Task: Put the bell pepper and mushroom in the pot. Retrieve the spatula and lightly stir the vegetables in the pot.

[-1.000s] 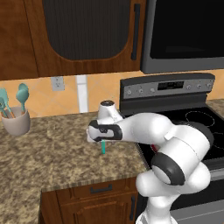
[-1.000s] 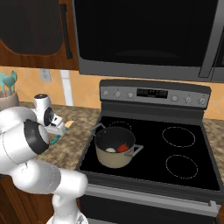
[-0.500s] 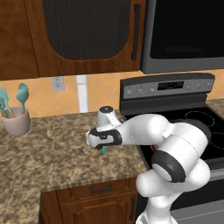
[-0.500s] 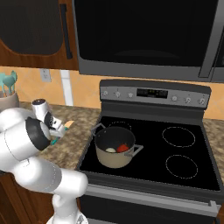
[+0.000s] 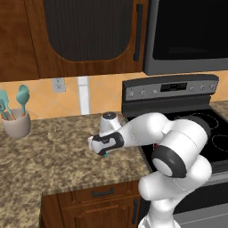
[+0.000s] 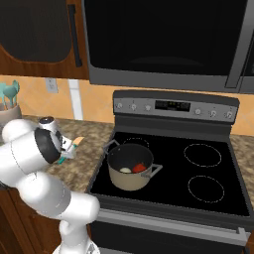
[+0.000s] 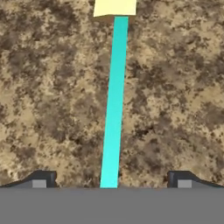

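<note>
On the speckled counter lies the spatula (image 7: 114, 100), its thin teal handle running up to a tan blade (image 7: 114, 7). My gripper (image 7: 111, 180) hangs low over the handle's near end, open, with one fingertip (image 7: 41, 179) on either side of it and nothing gripped. From the right base view the spatula (image 6: 77, 142) pokes out past my gripper (image 6: 67, 151). In the left base view my gripper (image 5: 101, 149) points down at the counter. The beige pot (image 6: 130, 181) stands on the stove's front left burner, holding the red bell pepper (image 6: 140, 167) and the pale mushroom (image 6: 126, 170).
A beige cup of teal utensils (image 5: 15, 122) stands at the counter's far left by the wall. The black stove (image 6: 198, 163) lies right of the counter (image 5: 53, 156), its control panel behind. Wooden cabinets and a microwave hang overhead.
My hand has come down closer to the counter over the spatula handle. The jaws stayed open, and the pot with its vegetables has not moved.
</note>
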